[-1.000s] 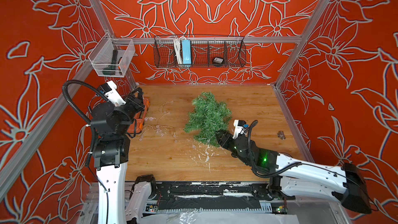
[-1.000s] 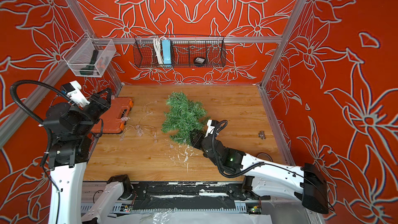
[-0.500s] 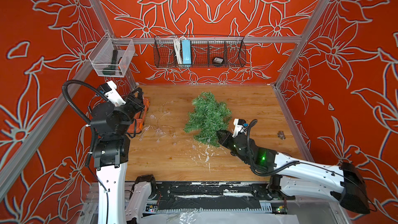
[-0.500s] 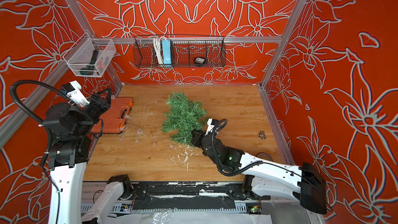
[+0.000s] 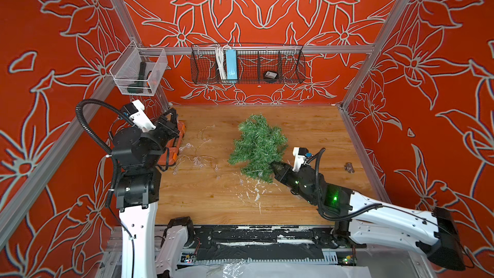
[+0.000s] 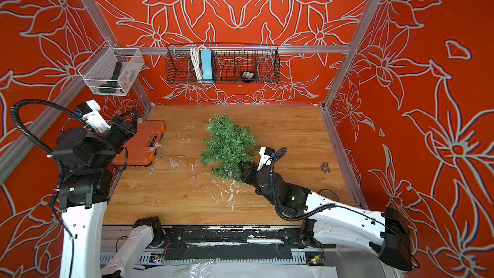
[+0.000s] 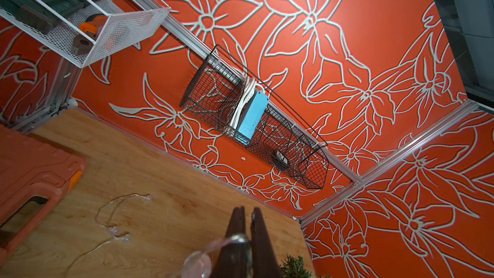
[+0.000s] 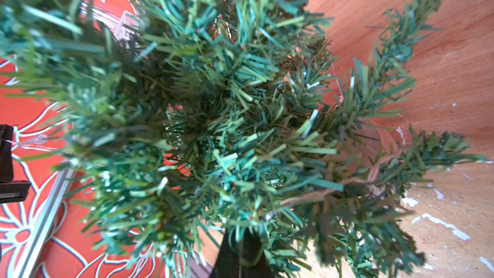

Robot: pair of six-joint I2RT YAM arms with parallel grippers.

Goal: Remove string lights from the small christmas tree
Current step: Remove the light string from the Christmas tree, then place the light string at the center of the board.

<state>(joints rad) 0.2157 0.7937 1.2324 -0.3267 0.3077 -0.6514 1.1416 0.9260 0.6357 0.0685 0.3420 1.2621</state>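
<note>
The small bushy Christmas tree (image 5: 258,145) of green tinsel needles stands upright near the middle of the wooden tabletop (image 5: 213,204). The right end effector (image 5: 274,167) is pressed together on the needles partway up the tree's right side. Its wrist view is mostly green.

The string lights (image 5: 197,156) — thin coppery wire with little clear round bulbs — sit mostly loose on the wood between the tree and the orange plastic tool case (image 6: 141,143). One bulb is at the tree's lower fringe.

The left end effector (image 7: 248,211) is raised by the case's far corner, pinching the wire — a blurry bulb hangs just beside its fingers.
</note>
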